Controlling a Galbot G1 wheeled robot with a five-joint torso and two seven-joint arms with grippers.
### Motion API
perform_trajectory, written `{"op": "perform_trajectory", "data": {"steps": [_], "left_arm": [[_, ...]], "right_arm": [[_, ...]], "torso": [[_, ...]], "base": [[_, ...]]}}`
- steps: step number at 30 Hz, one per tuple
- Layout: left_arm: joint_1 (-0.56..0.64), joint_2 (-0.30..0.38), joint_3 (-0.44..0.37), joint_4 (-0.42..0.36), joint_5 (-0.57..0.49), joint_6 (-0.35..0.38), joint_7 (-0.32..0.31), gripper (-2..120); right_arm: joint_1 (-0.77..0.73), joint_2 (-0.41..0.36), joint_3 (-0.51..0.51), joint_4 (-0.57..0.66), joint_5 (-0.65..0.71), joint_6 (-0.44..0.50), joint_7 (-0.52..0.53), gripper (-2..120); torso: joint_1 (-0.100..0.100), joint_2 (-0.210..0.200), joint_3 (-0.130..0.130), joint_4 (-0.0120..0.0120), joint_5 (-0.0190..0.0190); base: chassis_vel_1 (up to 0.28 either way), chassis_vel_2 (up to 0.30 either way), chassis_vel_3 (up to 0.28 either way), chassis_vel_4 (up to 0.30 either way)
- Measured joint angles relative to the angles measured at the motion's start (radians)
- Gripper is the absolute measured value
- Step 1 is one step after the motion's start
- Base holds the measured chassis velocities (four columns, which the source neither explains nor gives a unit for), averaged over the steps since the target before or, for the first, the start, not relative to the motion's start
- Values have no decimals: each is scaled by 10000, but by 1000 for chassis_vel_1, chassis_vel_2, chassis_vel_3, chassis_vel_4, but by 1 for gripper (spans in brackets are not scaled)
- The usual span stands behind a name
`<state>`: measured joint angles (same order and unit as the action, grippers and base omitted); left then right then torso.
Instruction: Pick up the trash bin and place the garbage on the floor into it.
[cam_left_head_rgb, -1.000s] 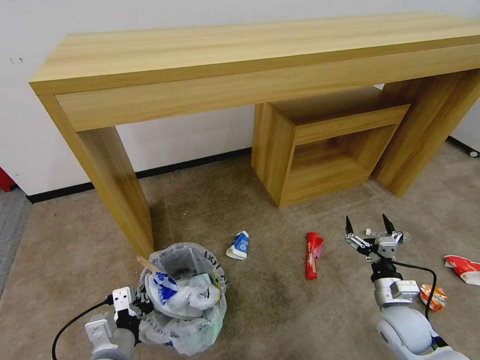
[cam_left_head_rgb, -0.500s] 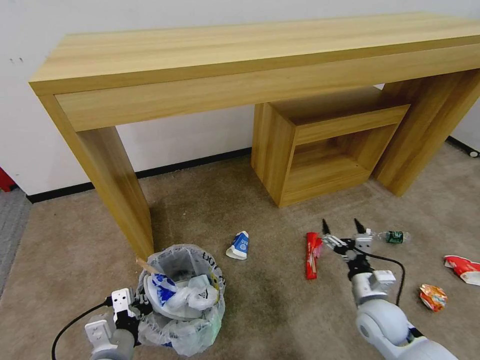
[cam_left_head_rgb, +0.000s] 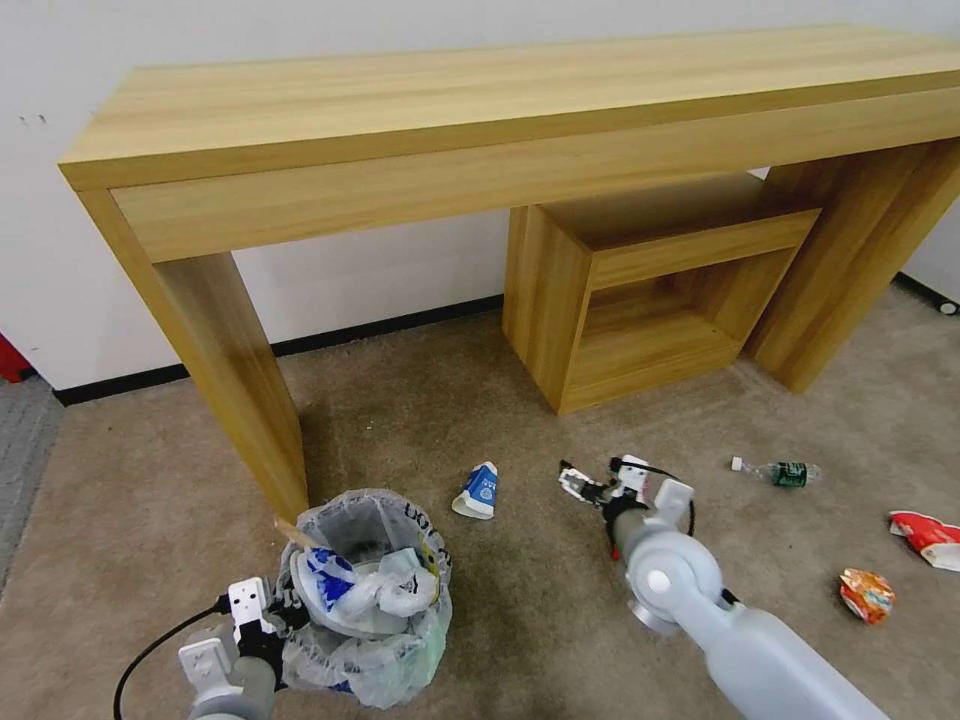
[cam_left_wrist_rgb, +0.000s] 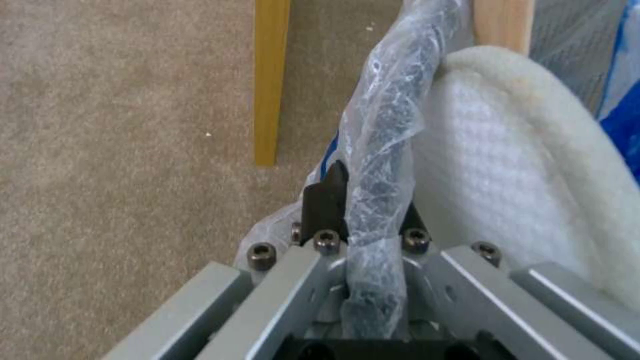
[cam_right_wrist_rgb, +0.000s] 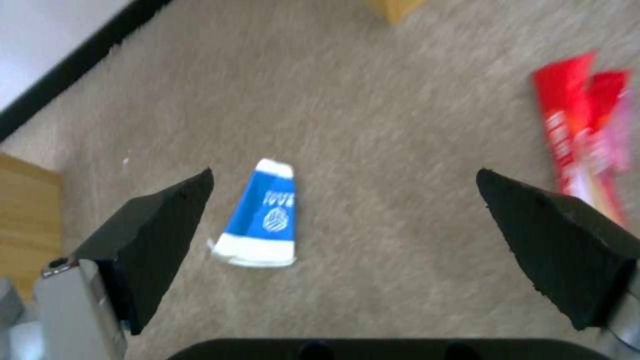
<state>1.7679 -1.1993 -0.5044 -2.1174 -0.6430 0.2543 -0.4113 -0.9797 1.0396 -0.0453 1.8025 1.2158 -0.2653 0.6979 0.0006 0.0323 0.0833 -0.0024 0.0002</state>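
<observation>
The left gripper (cam_left_wrist_rgb: 363, 220) is clamped on the bagged rim of the trash bin (cam_left_head_rgb: 365, 590), a grasp seen up close from the left wrist; the bin sits by the wooden desk's (cam_left_head_rgb: 480, 130) leg. The right gripper (cam_right_wrist_rgb: 347, 250), fingers spread wide, moves towards one blue-white carton (cam_right_wrist_rgb: 261, 215). Also on the beige carpet (cam_left_head_rgb: 450, 400): two red wrappers, one orange wrapper, one bottle (cam_left_head_rgb: 780, 471).

A long light-wood desk (cam_left_head_rgb: 480, 130) stands against a white wall (cam_left_head_rgb: 300, 290) with a black baseboard (cam_left_head_rgb: 390, 325), a wooden cube shelf (cam_left_head_rgb: 650, 290) tucked beneath it, all on the floor (cam_left_head_rgb: 450, 420), beige carpet meeting grey ribbed carpet (cam_left_head_rgb: 20, 440) at left.
</observation>
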Motion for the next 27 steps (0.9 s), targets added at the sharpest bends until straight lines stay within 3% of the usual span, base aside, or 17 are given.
{"op": "perform_trajectory", "data": {"steps": [6,8,12,27], "left_arm": [[73,-142,-49,13,75,-22,1,0],[79,-191,-79,9,75,-24,2,0],[76,-252,-104,6,71,-23,-7,0],[13,-391,-82,19,51,-30,-18,0]], "right_arm": [[881,1296,-637,-1091,462,-375,225,100],[1425,2060,-1054,-2052,493,-383,328,100],[2071,2778,-1317,-3310,361,-380,354,100],[3338,4587,-1688,-7075,-866,163,-300,95]], "torso": [[0,0,0,3,-4],[0,-1,0,4,-3],[0,0,0,2,-5],[0,-2,1,0,-4]], "base": [[0,0,0,0],[0,0,0,0],[0,0,0,0],[0,0,0,0]]}}
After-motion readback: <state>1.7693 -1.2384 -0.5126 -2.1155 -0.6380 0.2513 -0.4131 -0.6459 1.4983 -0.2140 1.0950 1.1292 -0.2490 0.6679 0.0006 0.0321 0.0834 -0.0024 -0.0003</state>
